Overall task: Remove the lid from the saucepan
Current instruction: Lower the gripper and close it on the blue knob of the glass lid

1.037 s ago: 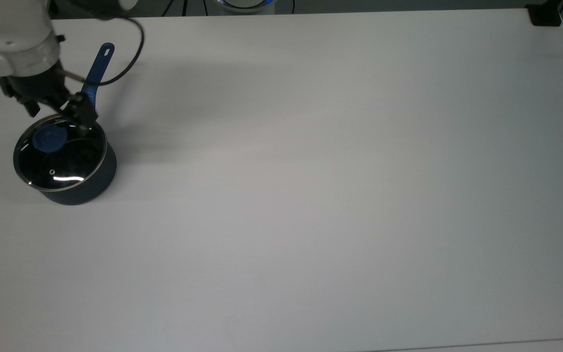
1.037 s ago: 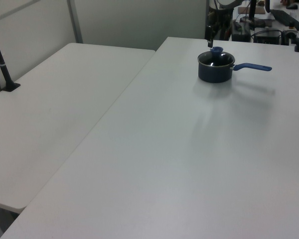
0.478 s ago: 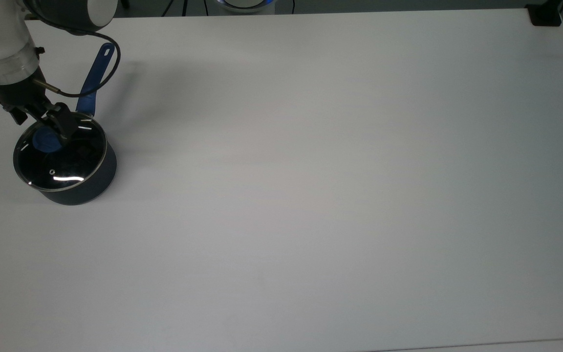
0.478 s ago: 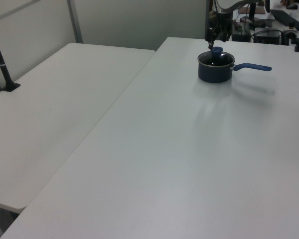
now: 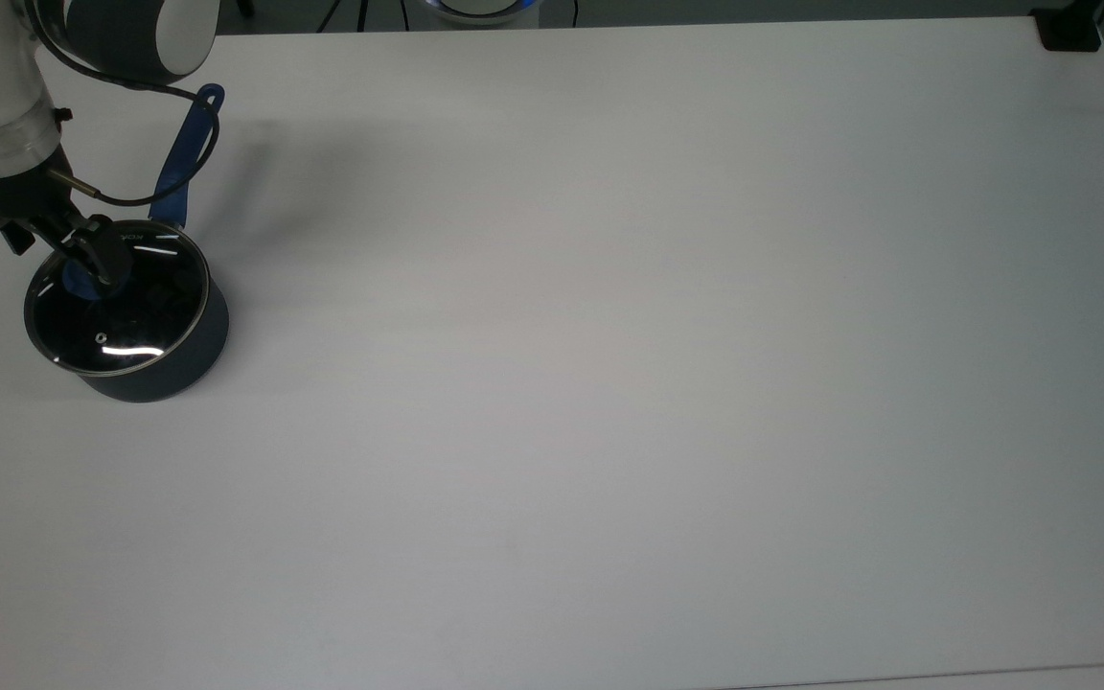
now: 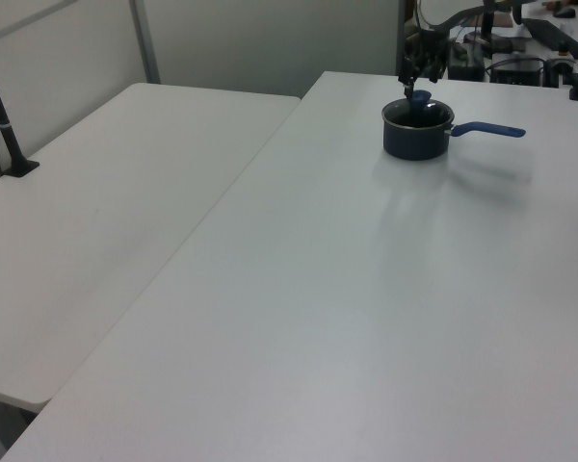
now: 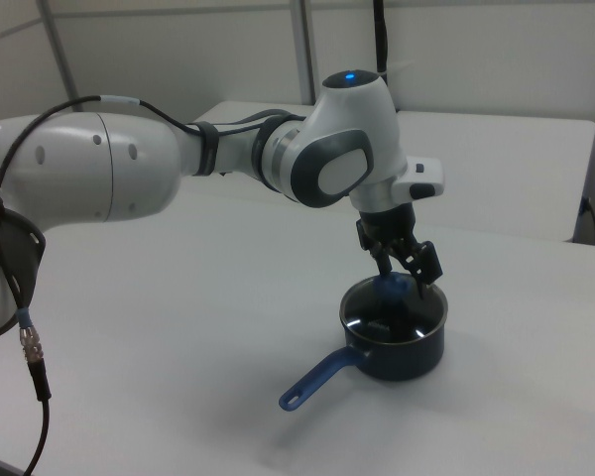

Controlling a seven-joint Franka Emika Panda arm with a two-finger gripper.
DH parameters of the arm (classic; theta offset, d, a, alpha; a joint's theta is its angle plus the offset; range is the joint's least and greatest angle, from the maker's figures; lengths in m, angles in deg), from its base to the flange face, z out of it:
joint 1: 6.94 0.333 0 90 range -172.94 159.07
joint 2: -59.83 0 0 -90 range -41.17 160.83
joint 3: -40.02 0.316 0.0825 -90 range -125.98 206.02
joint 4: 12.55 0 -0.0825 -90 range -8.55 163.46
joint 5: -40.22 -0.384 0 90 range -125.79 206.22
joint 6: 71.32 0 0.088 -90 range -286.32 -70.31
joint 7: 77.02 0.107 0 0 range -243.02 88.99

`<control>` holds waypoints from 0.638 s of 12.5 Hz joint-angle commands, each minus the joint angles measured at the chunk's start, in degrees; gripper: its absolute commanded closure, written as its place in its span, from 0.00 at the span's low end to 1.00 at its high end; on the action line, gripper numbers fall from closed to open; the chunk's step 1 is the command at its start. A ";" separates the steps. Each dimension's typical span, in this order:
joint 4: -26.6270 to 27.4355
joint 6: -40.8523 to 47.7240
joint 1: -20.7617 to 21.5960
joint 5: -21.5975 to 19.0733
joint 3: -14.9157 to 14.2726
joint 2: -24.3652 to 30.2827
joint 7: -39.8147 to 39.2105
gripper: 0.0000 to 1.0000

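Note:
The saucepan (image 5: 190, 356) (image 6: 414, 142) (image 7: 409, 359) stands at the top view's left, its long blue handle (image 5: 186, 158) (image 7: 317, 382) pointing away toward the table's far edge. The lid (image 5: 142, 309) (image 7: 389, 317) lies flat on its rim, with a small vent hole near the front. My gripper (image 5: 58, 251) (image 6: 416, 85) (image 7: 407, 270) is low over the lid, open, a finger on either side of the blue knob (image 5: 79, 282) (image 7: 395, 288). The near finger (image 5: 98, 255) hides part of the knob.
A black cable (image 5: 190, 172) loops from the wrist over the pan's handle. A black clamp (image 5: 1068, 29) sits at the top view's far right corner. A second table (image 6: 106, 192) with a black post (image 6: 5, 125) adjoins on the left view's left.
The gripper has moved toward the top view's left and down, from beside the handle's root to straddling the knob. The lid has stayed on the pan.

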 commanded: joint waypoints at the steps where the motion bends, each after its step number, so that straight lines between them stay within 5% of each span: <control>1: -0.68 -0.01 0.64 -1.75 -0.61 -0.10 -1.46 0.00; 8: -0.41 4.03 1.78 -3.86 -0.53 0.87 -5.76 0.00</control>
